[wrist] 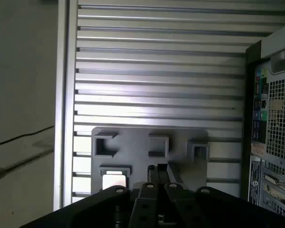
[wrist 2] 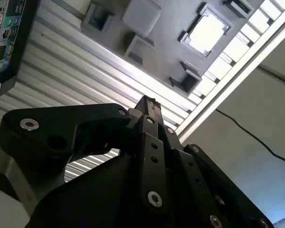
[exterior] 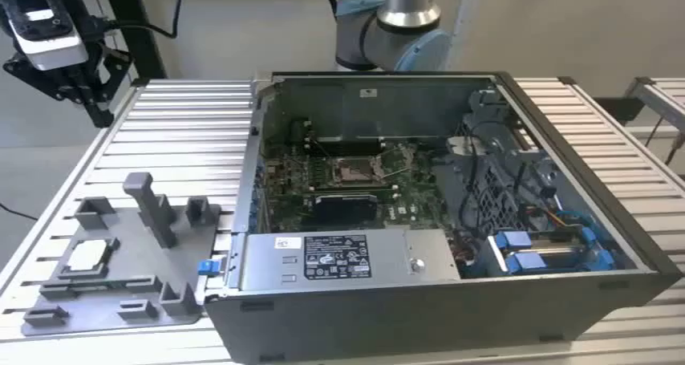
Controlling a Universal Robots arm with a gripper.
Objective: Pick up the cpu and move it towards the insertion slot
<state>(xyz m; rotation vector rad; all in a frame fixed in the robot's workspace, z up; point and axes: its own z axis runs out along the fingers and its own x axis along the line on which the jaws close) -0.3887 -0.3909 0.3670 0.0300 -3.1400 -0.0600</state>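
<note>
In the exterior view the black gripper (exterior: 99, 112), jaws together and empty, hangs at ten o'clock; the pale square cpu (exterior: 88, 255) lies on the grey plastic tray (exterior: 131, 262) at eight o'clock.

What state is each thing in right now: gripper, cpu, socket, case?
Black robot gripper: jaws shut, empty, clear of the cpu.
Small silvery-white square cpu: lying flat in its seat on the grey plastic tray, not gripped.
Metal-framed square insertion slot: uncovered, no chip in it.
Dark grey computer case: on its side, panel off, inside exposed.
</note>
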